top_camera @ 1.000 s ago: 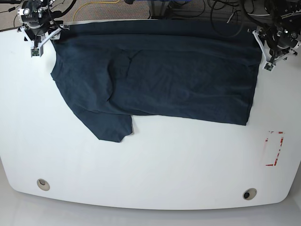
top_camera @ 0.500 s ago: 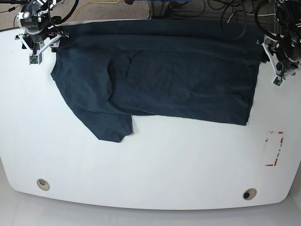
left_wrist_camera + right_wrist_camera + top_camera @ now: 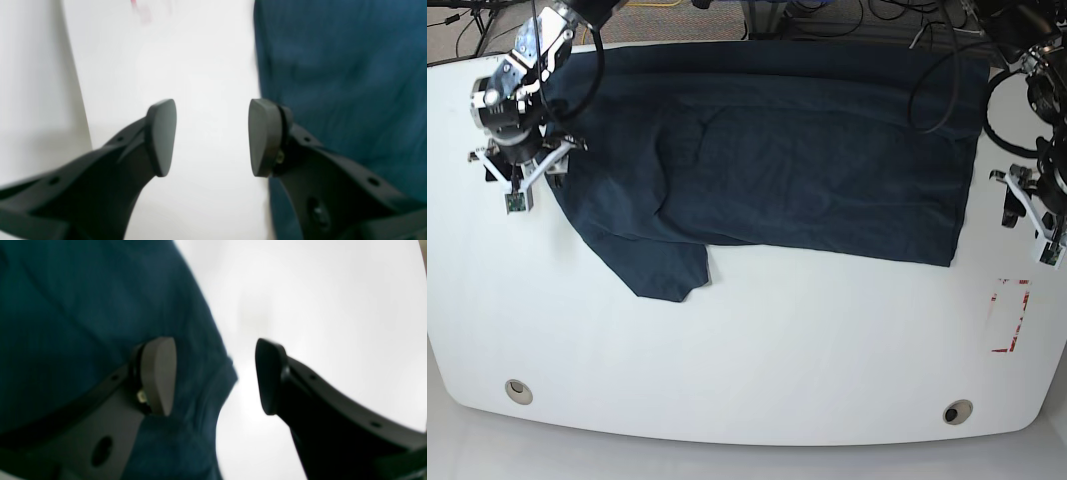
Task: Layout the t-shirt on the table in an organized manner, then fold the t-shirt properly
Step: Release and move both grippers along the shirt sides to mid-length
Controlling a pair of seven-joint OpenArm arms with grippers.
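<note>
Nearest me in the base view, I am seeing the bare white counter [image 3: 757, 370] with two round grey grommet holes [image 3: 519, 391] near its front edge and a red-white tape rectangle [image 3: 1010, 316] toward the right. Beyond that, the t-shirt [image 3: 807, 170] is lying spread across the far half of the counter, dark navy, one sleeve [image 3: 662, 268] jutting toward the front and its far edge reaching the counter's back rim.

I am holding the left gripper [image 3: 212, 137] over bare counter just beside the shirt's straight right edge; its jaws are standing apart with nothing between them, and the fabric is showing just behind one pad. In the base view it [image 3: 1035, 222] is sitting near the tape.

I am holding the right gripper [image 3: 215, 376] at the shirt's other end, jaws apart, one pad over the navy cloth and the other over white counter, with a fabric corner showing in the gap. In the base view it [image 3: 519, 168] is at the shirt's left edge.
</note>
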